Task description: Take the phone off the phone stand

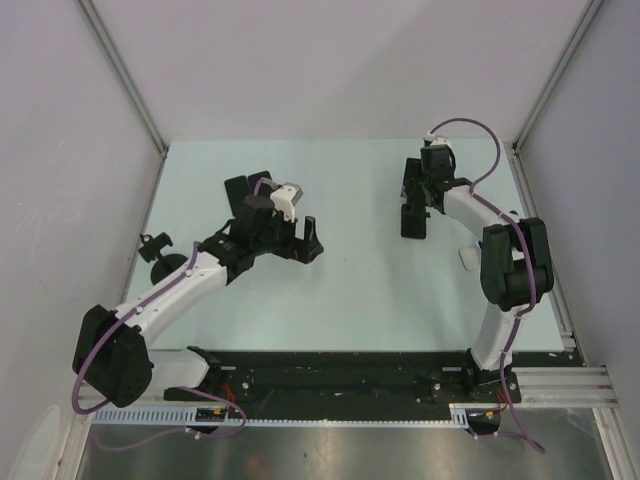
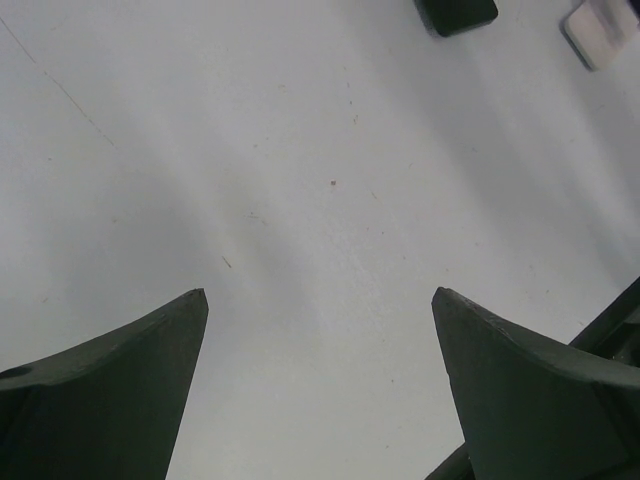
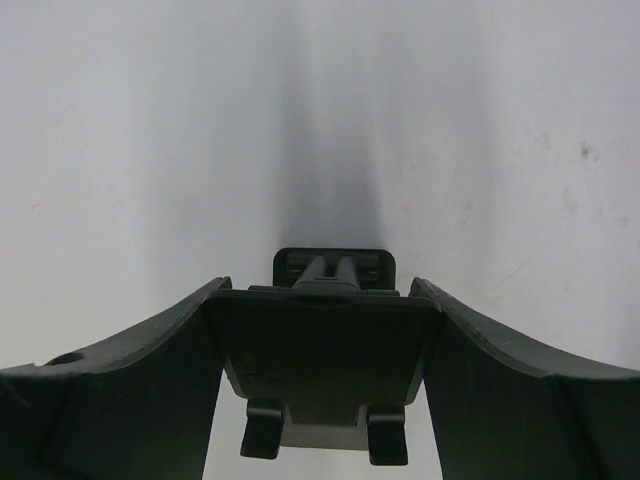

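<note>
My right gripper (image 1: 419, 190) is shut on the black phone stand (image 3: 320, 350), with a finger against each side of its back plate. The plate and its two bottom hooks are bare; no phone sits on it. The stand also shows in the top view (image 1: 413, 212) and its base in the left wrist view (image 2: 456, 12). A small white flat thing with rounded corners (image 1: 467, 258) lies on the table beside the right arm, partly hidden; it may be the phone, and it also shows in the left wrist view (image 2: 600, 30). My left gripper (image 1: 306, 242) is open and empty over bare table (image 2: 320, 292).
The pale green table (image 1: 350, 290) is walled at the back and on both sides. A small black knob (image 1: 153, 246) sits near the left edge. A black rail (image 1: 340, 375) runs along the near edge.
</note>
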### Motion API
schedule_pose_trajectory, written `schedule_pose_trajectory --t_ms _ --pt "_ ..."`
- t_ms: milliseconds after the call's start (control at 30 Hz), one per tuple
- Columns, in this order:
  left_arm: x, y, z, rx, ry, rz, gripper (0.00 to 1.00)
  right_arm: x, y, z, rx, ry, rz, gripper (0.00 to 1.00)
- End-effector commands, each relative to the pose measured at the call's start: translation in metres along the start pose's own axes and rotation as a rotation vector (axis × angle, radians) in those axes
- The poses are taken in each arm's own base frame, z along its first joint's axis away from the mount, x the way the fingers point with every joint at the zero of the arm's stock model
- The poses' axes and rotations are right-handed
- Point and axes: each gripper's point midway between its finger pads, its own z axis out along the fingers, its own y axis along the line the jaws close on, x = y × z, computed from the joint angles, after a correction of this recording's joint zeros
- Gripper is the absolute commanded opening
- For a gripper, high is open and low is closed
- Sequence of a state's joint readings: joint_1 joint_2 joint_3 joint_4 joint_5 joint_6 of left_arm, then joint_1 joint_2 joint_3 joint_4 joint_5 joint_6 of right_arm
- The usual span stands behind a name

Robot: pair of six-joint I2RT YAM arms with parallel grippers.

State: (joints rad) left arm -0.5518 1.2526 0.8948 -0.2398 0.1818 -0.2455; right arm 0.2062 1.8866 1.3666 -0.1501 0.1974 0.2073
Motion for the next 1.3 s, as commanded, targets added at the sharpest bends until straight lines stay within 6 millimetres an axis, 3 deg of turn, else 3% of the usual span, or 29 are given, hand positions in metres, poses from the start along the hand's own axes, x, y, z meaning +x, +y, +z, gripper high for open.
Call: schedule_pose_trajectory --t_ms 0,200,333,467,767,933,1267 --pt "-0.038 -0.021 0.002 0.073 -0.096 -0.002 1.00 -0.041 0.049 -0.056 -0.133 -0.084 0.021 0.22" --pt "-0.046 -0.029 0.007 0.099 -0.131 -0.091 0.98 -0.042 0.106 -0.104 -0.284 -0.106 0.067 0.18" --pt "-0.048 -0.042 0.009 0.145 -0.148 -0.100 0.96 -0.029 0.159 -0.141 -0.431 -0.100 0.071 0.16" --pt "-0.048 -0.052 0.009 0.171 -0.156 -0.127 0.93 -0.024 0.190 -0.170 -0.522 -0.112 0.094 0.15" --pt "-0.039 -0.053 0.011 0.180 -0.190 -0.271 0.80 -0.016 0.220 -0.206 -0.605 -0.147 0.134 0.14" --pt "-0.029 -0.049 0.015 0.164 -0.177 -0.355 0.72 -0.011 0.228 -0.216 -0.617 -0.161 0.141 0.13" --pt "-0.037 -0.049 0.005 0.175 -0.250 -0.404 0.53 0.003 0.246 -0.229 -0.647 -0.166 0.123 0.13"
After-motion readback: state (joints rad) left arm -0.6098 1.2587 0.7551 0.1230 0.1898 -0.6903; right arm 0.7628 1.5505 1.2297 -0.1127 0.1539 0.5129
